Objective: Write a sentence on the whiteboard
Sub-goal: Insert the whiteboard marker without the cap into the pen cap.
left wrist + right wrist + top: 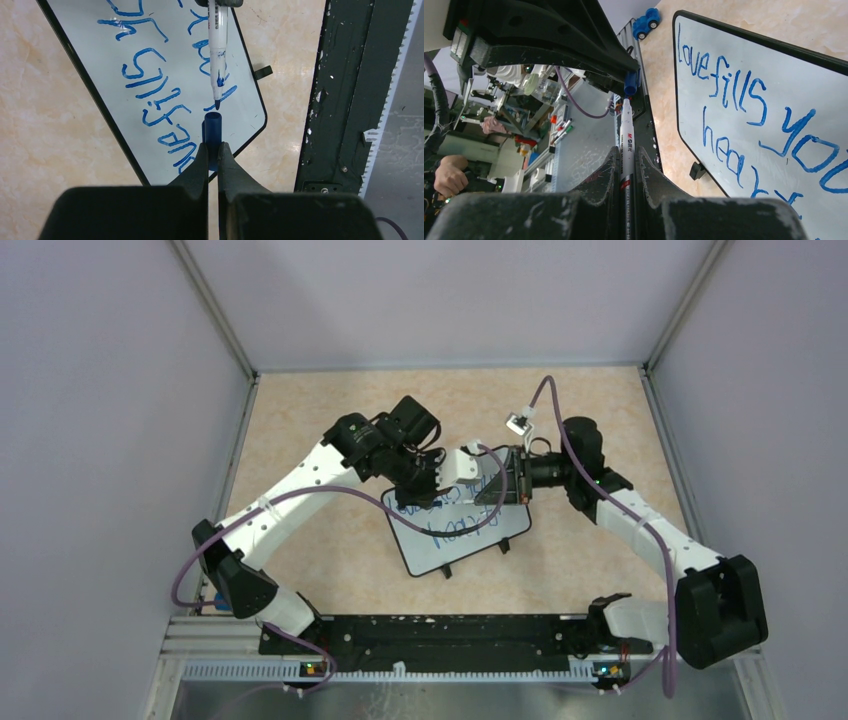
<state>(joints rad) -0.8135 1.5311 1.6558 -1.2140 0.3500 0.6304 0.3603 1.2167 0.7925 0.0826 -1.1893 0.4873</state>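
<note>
Whiteboard lay flat on the table, turned at an angle. Its two small black feet were on the edge nearest the arm bases. The sentence sat on it in blue, in two slanted lines. From the R wrist cam it read "love fills you…" over "hear…", w/ the line ends cut off by the frame edge.

Both grippers hung above the whiteboard's far edge, facing each other. L gripper was over the whiteboard's left end, jaws clamped on a blue cap. The cap's open end pointed away from the fingers. R gripper was over the whiteboard's right end, jaws pinched tight on a marker. The marker had a white barrel and was held approx. mid-length.

Marker tip, stained blue, pointed at the cap's mouth, the two lined up end to end above the whiteboard. L wrist cam showed a slim gap btw. tip and cap, so the cap wasn't on. From the R wrist cam I couldn't tell if they touched.

A purple cable from the L arm drooped across the whiteboard. A black rail ran along the table's near side, apart from the whiteboard's footed edge. A small blue wheeled thing sat past the whiteboard's corner, well apart.
</note>
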